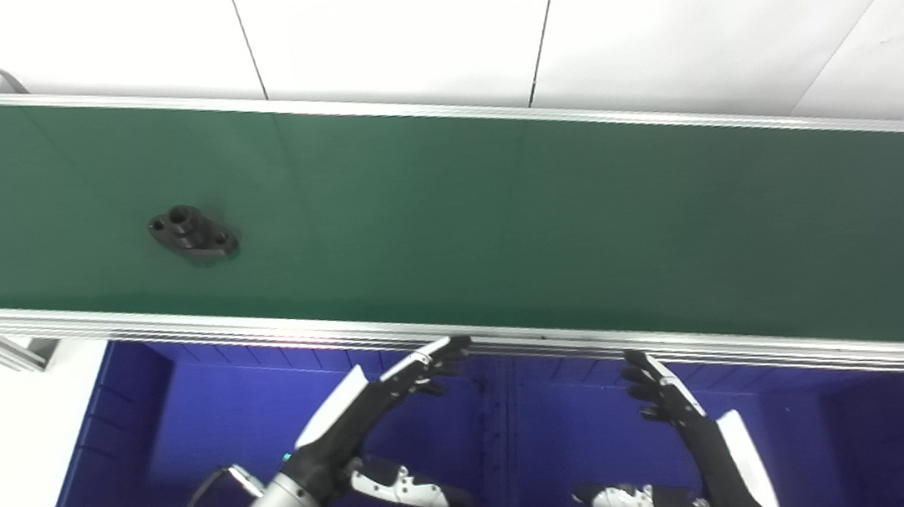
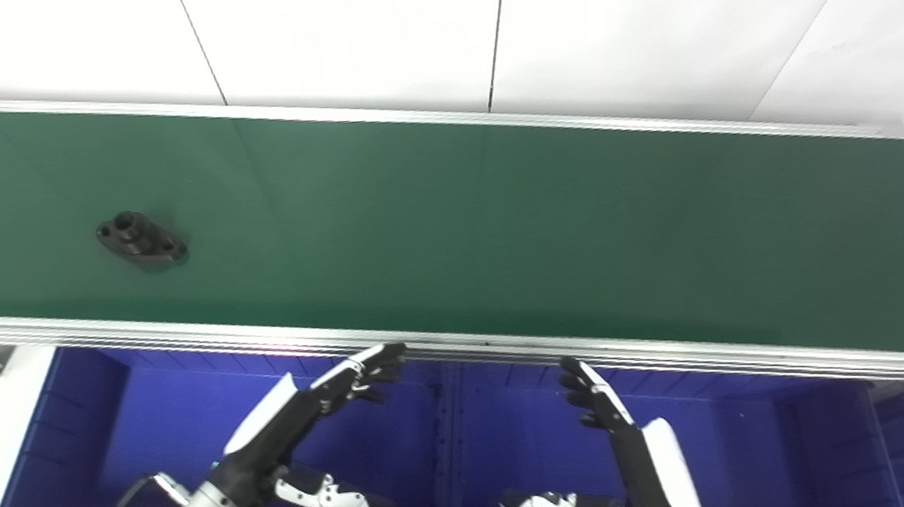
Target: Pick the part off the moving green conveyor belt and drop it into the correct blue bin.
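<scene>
Timing the reach matters: black part [image 1: 192, 235] rides the green belt [image 1: 498, 215] at left, both hands [image 1: 390, 424] [image 1: 682, 439] spread wide, empty, above blue bins [image 1: 135, 438].

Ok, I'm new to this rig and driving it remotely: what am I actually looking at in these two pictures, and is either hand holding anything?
Both pictures come from two cameras side by side on the robot's head, looking down at the same scene, so they differ only slightly. The long green strip is the conveyor belt, framed by metal rails. The one thing lying on it is a black part, a flat flange with a raised collar, toward the belt's left end. Below the near rail sit blue bins, side by side. The two black-and-white shapes at the bottom are the robot's own hands: the left hand and the right hand. Both hover over the bins with fingers spread, and neither holds anything. The part is untouched.
</scene>
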Available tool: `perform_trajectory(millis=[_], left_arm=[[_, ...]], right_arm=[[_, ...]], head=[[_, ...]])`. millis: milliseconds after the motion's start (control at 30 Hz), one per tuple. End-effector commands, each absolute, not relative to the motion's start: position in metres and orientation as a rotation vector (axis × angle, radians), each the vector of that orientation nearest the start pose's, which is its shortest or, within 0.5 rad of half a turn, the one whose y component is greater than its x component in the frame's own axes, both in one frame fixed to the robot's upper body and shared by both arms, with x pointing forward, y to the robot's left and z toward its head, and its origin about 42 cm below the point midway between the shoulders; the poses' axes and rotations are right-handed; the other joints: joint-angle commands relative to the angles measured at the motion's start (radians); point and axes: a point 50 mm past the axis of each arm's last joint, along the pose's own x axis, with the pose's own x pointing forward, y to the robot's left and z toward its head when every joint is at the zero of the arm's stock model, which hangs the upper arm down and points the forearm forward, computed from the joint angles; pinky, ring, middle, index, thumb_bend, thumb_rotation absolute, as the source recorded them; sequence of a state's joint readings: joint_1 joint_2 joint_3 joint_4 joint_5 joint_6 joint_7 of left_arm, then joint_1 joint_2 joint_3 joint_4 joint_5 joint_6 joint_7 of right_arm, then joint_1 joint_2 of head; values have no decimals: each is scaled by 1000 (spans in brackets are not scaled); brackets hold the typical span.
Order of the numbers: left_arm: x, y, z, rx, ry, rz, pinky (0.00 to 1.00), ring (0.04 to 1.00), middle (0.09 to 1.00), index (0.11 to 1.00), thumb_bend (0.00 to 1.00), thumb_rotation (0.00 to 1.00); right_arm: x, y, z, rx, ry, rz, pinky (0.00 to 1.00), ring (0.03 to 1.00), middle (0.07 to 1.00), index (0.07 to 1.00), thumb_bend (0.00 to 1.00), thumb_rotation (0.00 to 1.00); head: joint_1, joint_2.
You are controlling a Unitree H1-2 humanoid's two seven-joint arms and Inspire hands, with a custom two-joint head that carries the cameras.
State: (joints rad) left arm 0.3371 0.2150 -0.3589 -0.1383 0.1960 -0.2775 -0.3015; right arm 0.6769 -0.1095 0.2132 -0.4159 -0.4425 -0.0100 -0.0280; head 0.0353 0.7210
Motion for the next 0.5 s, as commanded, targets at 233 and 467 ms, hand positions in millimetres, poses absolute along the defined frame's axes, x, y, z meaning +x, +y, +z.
perform_trajectory(millis=[233,467], left_arm=[[144,174,69,311,-99,-658,801,859,889,898,776,211],[145,174,68,312,-96,-660,791,854,886,897,783,209]], right_arm=[[63,-210,99,-461,148,88,773,837,859,898,823,157],[63,-210,98,-458,158,85,757,832,853,891,835,168]], head=[[-20,-21],[-22,-37]])
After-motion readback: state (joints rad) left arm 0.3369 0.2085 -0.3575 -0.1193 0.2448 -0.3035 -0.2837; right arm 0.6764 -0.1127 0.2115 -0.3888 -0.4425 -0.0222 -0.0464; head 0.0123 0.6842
